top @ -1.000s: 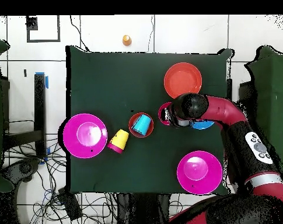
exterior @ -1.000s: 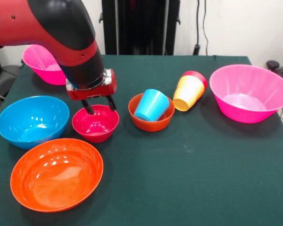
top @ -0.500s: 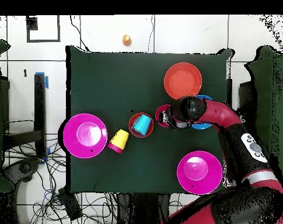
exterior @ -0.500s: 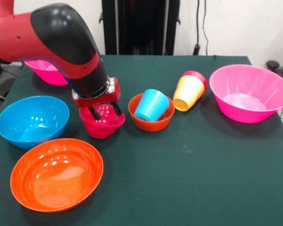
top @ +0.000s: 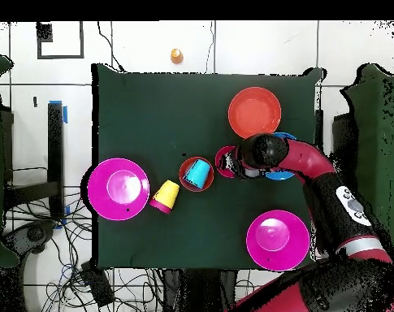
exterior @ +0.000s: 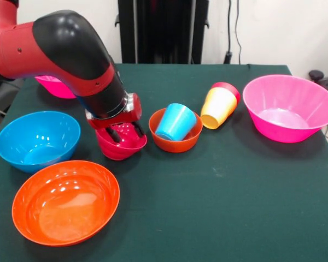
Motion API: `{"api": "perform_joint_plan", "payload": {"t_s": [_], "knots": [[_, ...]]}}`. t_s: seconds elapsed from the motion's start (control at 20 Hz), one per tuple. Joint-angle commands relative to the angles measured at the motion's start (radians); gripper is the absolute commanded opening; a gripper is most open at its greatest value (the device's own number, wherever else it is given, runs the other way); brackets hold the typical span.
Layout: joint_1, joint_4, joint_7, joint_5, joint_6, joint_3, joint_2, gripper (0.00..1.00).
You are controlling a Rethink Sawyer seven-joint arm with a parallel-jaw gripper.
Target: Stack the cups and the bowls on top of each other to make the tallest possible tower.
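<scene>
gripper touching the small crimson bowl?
Touching. The front view shows the gripper with its fingers down inside the tilted small crimson bowl, against its wall.

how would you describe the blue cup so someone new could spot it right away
Start at the big pink bowl on the front view's right and move left past the yellow cup lying on its side. The next thing is a small orange bowl; the blue cup lies tilted inside it, the only cup resting in a bowl.
</scene>
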Motion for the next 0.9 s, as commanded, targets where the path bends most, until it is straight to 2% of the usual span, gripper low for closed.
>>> {"api": "perform_joint_plan", "payload": {"t_s": [0.05,0.3,0.65,0.9], "knots": [[0.006,-0.006,-0.18,-0.04,-0.038,0.037,0.067,1.0],[-0.001,0.018,-0.177,-0.031,-0.025,0.048,0.047,1.0],[-0.053,0.107,-0.208,0.045,0.044,0.138,-0.013,1.0],[-0.105,0.132,-0.256,0.09,0.08,0.217,0.016,1.0]]}}
